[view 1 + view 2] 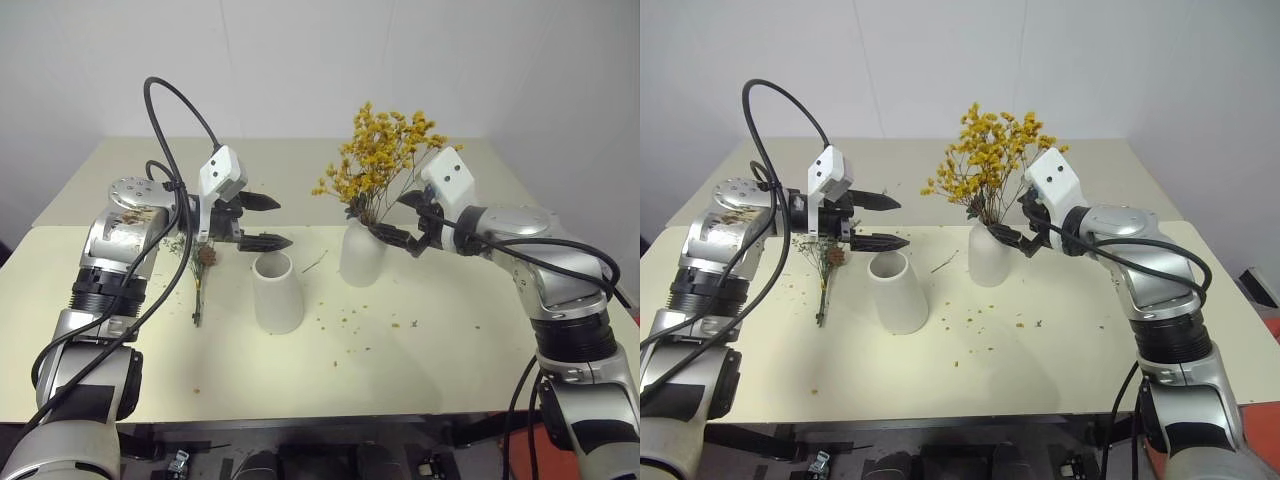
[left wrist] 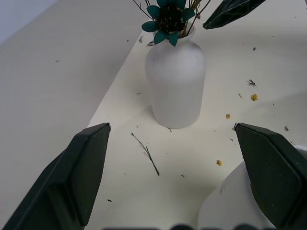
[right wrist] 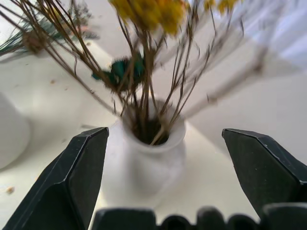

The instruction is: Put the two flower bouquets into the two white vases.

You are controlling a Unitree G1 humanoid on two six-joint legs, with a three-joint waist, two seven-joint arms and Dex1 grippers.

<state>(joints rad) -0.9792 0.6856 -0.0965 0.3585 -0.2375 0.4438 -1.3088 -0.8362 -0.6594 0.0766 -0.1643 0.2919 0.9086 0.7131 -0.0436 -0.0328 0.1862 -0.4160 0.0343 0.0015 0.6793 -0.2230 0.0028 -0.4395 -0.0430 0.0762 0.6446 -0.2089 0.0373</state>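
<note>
Halfway: one bunch in, one left

Yellow flowers [image 1: 385,150] already stand in the bottle vase [image 1: 362,255] at frame centre. We see the cone vase [image 1: 277,292] empty just left of it, and the grey-green bunch [image 1: 198,265] lying on the table [image 1: 450,340] at left. Our left gripper [image 1: 262,222] hovers by the cone vase's rim, fingers apart and empty. Our right gripper [image 1: 405,220] flanks the bottle's neck, fingers wide, gripping nothing.

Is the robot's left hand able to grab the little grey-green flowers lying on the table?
Probably yes. The left gripper is open, and the grey-green bunch lies on the table just below that arm, with nothing covering it.
</note>
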